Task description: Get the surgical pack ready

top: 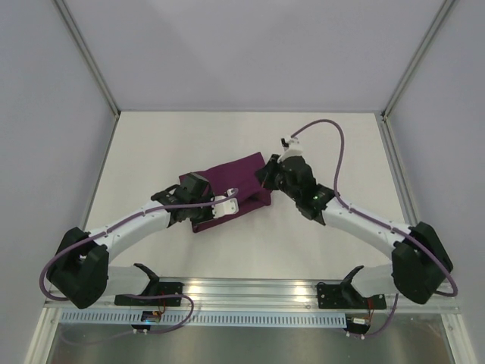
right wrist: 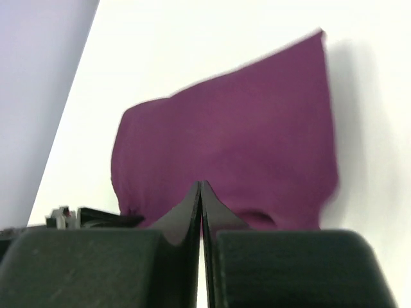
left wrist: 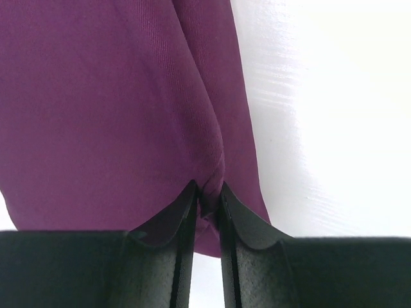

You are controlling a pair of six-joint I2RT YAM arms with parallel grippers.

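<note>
From above, the folded purple cloth (top: 235, 178) lies near the middle of the white table (top: 151, 152). The left gripper (top: 232, 201) is at its near edge and the right gripper (top: 266, 177) is above its right edge. In the left wrist view, the left gripper (left wrist: 209, 194) has its jaws nearly together, pinching a small ridge of the purple cloth (left wrist: 109, 109). In the right wrist view, the right gripper (right wrist: 201, 191) has its fingertips pressed together in the air above the cloth. No fabric is caught between them.
</note>
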